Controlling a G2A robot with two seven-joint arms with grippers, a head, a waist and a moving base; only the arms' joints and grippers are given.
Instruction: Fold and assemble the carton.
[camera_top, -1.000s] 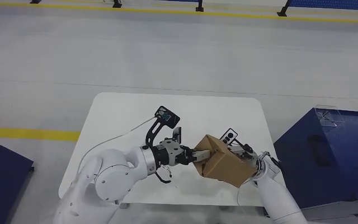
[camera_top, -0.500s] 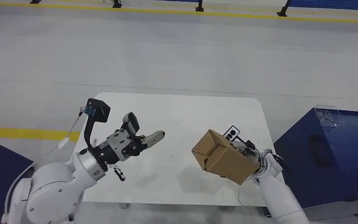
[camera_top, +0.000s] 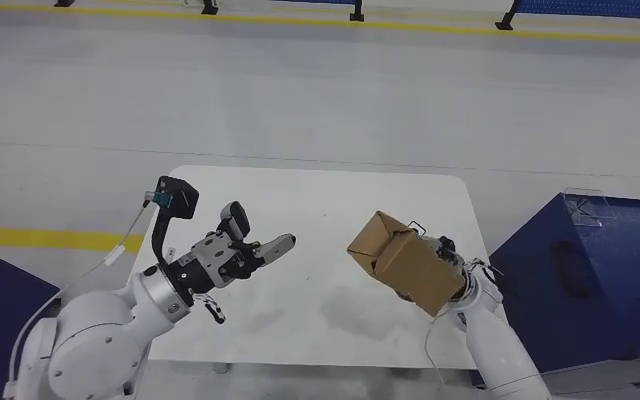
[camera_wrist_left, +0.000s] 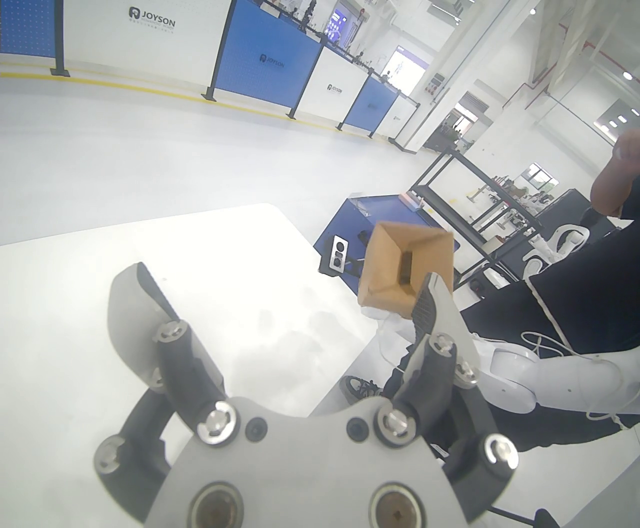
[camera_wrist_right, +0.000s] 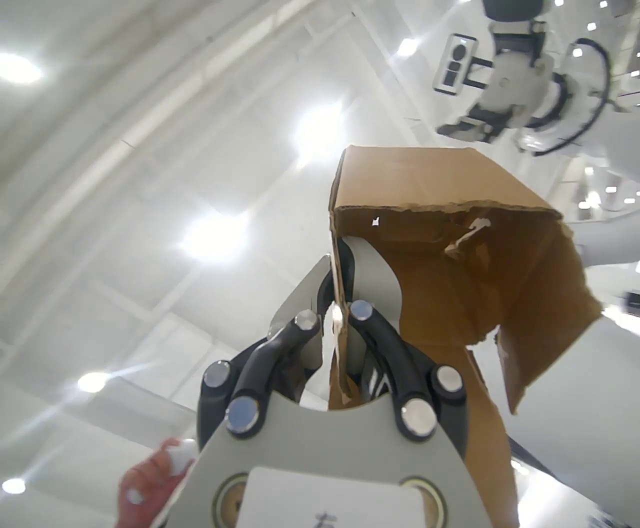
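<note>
White table (camera_top: 330, 200) on a pale workshop floor, with plenty of bare top down the middle. Top view: the left gripper (camera_top: 262, 228) hangs over the table's left half, fingers spread wide, holding nothing. Well apart from it, the brown carton (camera_top: 405, 265) is up in the air, tilted, above the table's right side near the right edge. A blue cabinet (camera_top: 570, 270) stands just past that edge. Left wrist view: the carton's open end faces this gripper across open tabletop. Right wrist view: the right gripper (camera_wrist_right: 342, 280) is pinched tight on 1 carton wall, ragged cardboard edges alongside.
</note>
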